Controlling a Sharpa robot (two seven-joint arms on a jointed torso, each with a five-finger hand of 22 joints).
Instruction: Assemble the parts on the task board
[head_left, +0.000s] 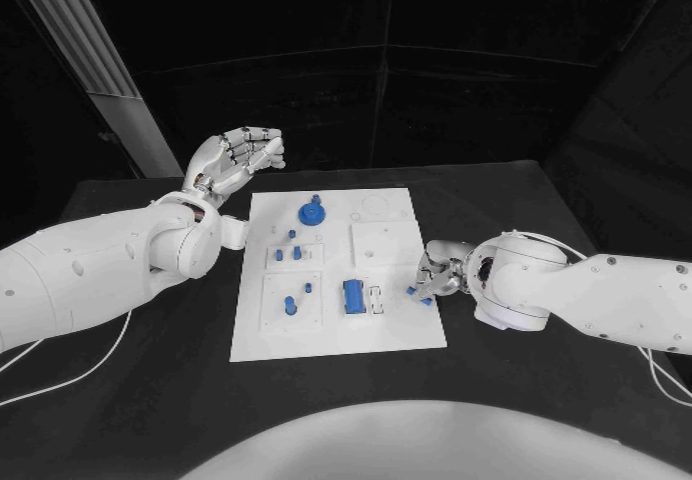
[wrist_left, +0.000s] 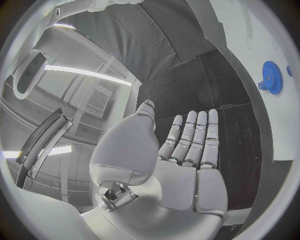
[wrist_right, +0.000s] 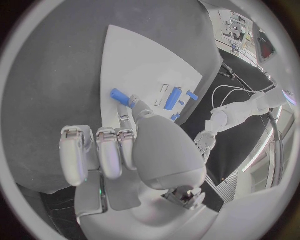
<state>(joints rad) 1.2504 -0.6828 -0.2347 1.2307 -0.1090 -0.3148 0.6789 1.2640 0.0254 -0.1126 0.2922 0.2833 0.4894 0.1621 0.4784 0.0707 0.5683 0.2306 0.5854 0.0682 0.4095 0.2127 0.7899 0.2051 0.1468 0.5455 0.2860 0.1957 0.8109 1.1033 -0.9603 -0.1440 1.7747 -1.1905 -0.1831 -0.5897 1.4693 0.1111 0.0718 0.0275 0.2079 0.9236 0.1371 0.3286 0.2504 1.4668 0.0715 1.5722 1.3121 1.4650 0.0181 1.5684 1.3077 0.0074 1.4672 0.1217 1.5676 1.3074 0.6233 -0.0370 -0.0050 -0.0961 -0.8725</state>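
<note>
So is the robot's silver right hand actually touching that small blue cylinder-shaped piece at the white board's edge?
Touching. In the right wrist view, the right hand has its fingertips against the blue piece, with no gap visible.

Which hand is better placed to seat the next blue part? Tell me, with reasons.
Right. The right hand is low at the task board's edge, and its fingers already touch a small blue part. The left hand is raised beyond the board's far corner, holding nothing.

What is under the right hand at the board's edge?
A small blue part is held over the white board at the tips of the right hand. The palm covers the board beneath.
</note>
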